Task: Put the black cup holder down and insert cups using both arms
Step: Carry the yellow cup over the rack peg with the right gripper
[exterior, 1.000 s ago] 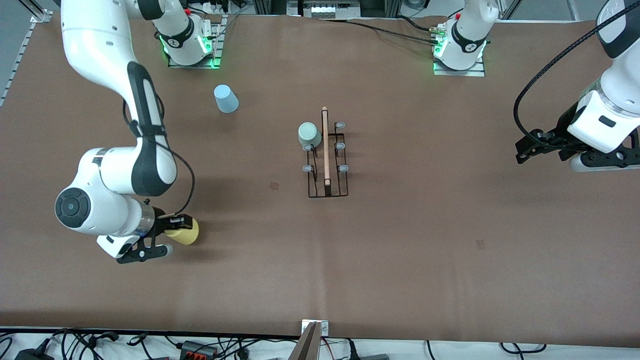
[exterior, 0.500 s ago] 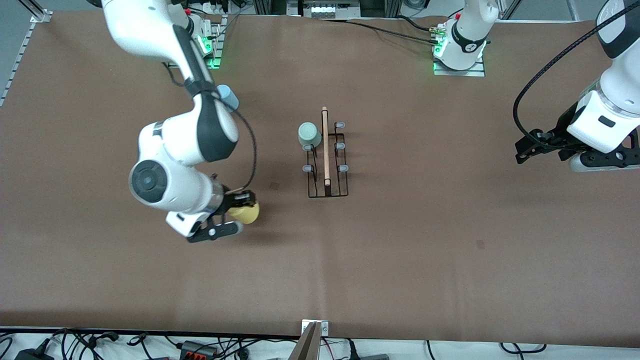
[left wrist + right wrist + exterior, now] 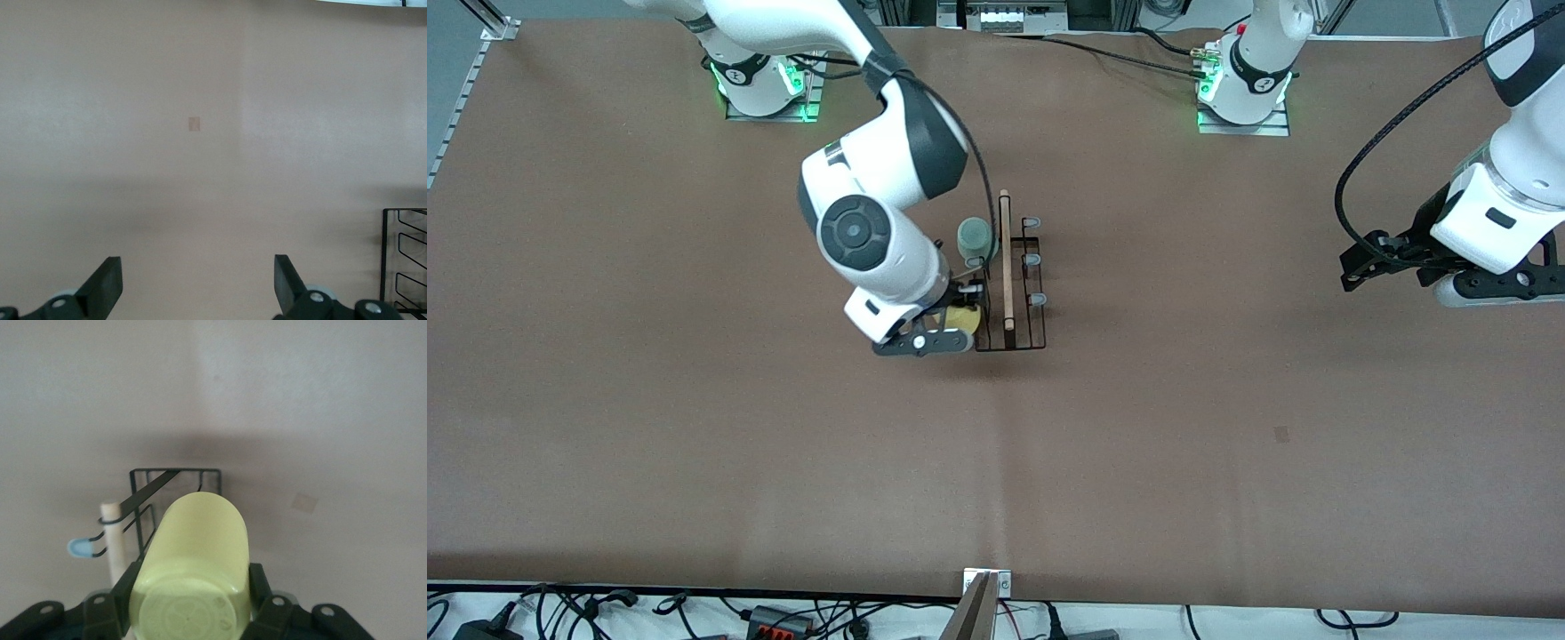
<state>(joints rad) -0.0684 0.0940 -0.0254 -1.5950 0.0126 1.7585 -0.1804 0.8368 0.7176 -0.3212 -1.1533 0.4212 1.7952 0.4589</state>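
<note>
Your black cup holder [image 3: 1009, 274] stands mid-table with the green cup [image 3: 975, 238] on a prong. Your right gripper [image 3: 950, 322] clamps the yellow cup [image 3: 963, 316] beside it; the blue cup seems hidden. Your left gripper [image 3: 1369, 263] waits, fingers apart, over its own end

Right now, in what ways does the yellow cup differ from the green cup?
The yellow cup is held in the right gripper over the black cup holder, beside its camera-side end; the green cup already sits on a prong of the holder, free of any gripper. The yellow cup is held bottom up, and the green cup stands bottom up too. Both are small, plain and handleless. The left gripper waits open over bare table.
</note>
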